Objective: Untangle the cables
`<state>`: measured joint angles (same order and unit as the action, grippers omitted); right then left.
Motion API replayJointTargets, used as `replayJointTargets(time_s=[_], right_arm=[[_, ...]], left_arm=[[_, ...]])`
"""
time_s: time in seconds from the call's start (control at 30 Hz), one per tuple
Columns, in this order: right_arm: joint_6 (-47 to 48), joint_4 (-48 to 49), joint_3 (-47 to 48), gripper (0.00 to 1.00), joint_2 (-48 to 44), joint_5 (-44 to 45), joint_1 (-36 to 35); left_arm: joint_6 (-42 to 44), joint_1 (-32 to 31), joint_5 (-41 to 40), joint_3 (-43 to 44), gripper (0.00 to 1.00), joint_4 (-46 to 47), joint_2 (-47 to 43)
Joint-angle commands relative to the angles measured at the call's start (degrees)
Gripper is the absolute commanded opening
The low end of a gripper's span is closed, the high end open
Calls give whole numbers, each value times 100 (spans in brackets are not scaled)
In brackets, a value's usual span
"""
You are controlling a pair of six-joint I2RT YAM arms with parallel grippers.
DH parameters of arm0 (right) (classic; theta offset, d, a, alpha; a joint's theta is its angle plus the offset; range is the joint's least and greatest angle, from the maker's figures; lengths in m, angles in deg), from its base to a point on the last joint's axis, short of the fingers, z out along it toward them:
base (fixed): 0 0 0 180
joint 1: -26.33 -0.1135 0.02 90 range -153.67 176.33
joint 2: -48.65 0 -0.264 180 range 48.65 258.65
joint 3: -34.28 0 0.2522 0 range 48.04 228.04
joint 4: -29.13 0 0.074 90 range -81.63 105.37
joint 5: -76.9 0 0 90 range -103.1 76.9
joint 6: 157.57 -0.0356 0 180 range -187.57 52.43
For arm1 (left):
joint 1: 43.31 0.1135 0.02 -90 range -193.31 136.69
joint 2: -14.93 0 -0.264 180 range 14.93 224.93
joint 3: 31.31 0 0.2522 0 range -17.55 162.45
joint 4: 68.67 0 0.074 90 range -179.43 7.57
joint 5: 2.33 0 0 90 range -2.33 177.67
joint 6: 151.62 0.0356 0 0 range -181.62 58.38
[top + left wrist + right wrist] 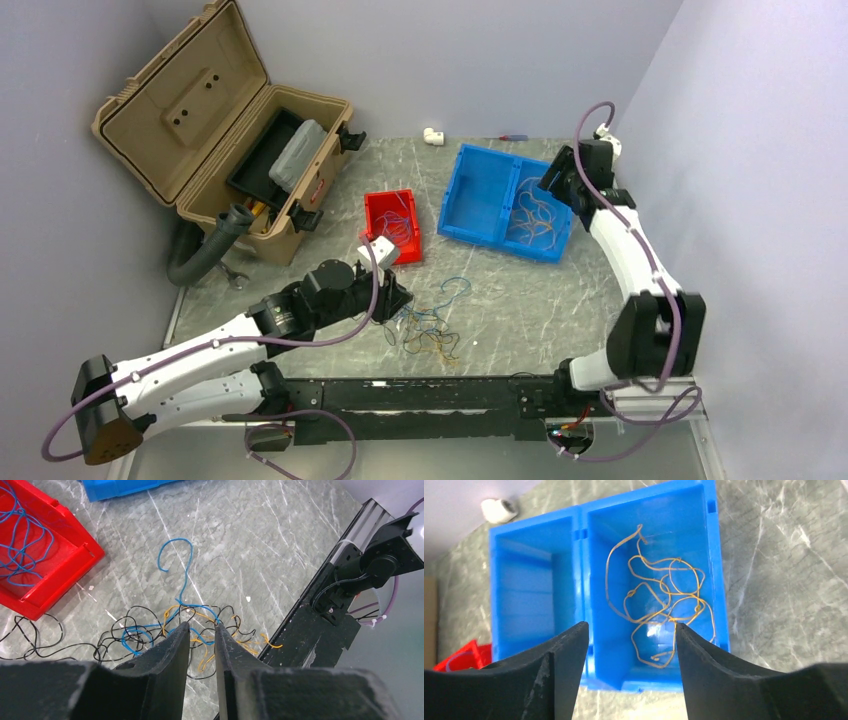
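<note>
A loose tangle of thin cables [430, 328] in black, blue and yellow-orange lies on the grey table in front of the arms' rail. One blue strand [175, 560] curls away from the tangle [150, 630]. My left gripper [201, 628] hovers well above the tangle, its jaws a narrow gap apart with nothing pinched between them. My right gripper [630, 626] stands wide open above the right compartment of the blue bin [581, 545], where pale tan cables [659, 600] lie loose. From above, the right gripper [555, 185] is at that bin's right edge.
A red bin [372, 208] holding blue cables [20, 535] sits left of the blue bin [462, 190]. An open tan toolbox [200, 110] and a grey hose [205, 250] stand at the back left. A white fitting [433, 135] lies by the back wall. The black rail [320, 630] borders the tangle.
</note>
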<state>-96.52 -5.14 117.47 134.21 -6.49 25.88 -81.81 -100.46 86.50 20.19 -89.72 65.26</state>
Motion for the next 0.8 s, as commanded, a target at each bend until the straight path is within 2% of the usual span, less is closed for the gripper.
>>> replayJointTargets(time_s=[0.0,0.1,0.3,0.43,0.5,0.53,0.6,0.77], right_arm=[[285,-24,-566,73,-1043,-471,-183],[293,-6,-1100,78,-1605,-602,-278],[216,122,-2213,84,-2759,-1589,-609],[117,226,-2842,84,-3305,-2159,-924],[94,294,-3086,89,-3480,-2407,-1089],[84,368,-3190,93,-3551,-2509,-1185],[70,441,-3359,99,-3682,-2638,-1331],[7,512,-3610,100,-3863,-2822,-1496]], left_arm=[[89,-25,-68,91,31,80,108],[100,-30,-34,179,36,126,250],[83,-25,-29,381,56,70,504],[-68,-26,-101,361,74,190,574],[-155,-26,-152,336,84,250,583],[-198,-26,-203,316,97,254,576],[-266,-25,-351,298,99,240,559],[-489,-27,-780,304,99,-95,552]])
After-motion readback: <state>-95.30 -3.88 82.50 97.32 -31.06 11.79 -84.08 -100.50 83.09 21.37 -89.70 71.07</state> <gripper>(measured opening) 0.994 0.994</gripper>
